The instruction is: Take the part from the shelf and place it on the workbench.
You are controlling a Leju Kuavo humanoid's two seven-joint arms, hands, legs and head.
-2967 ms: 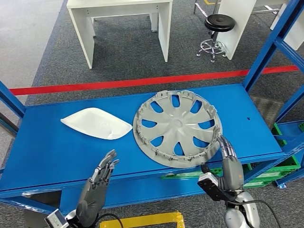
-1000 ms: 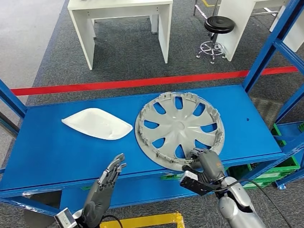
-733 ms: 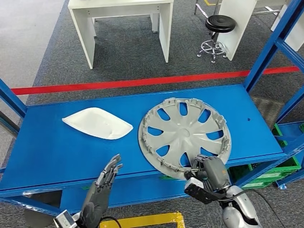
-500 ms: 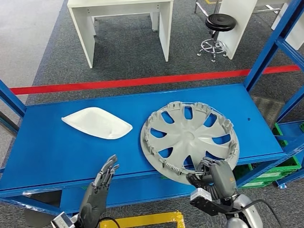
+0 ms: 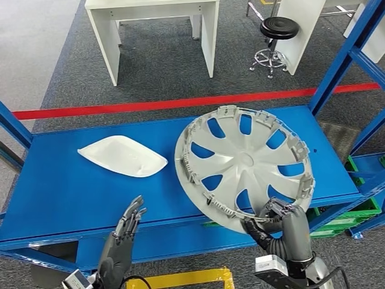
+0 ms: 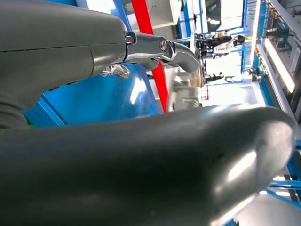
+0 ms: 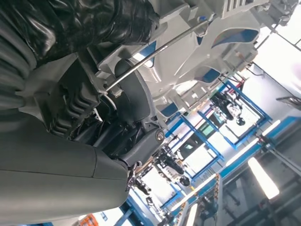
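you're looking down on a blue metal shelf deck [image 5: 68, 186] framed by blue uprights, standing on grey carpet crossed by a red floor stripe [image 5: 136, 106]. beyond the stripe stand a white table [image 5: 150, 27] and a black round stool on a chrome base [image 5: 275, 36]. green crates [image 5: 358, 211] sit low at the right. no brand, label or writing can be read.

your right hand [image 5: 284, 226] grips the near rim of the grey plastic spoked wheel cover [image 5: 245, 159], which is tilted, its near edge raised off the deck. a white curved plastic shell [image 5: 121, 155] lies flat to the cover's left, apart from it. your left hand [image 5: 123, 238] hovers at the deck's front edge, fingers straight and spread, holding nothing.
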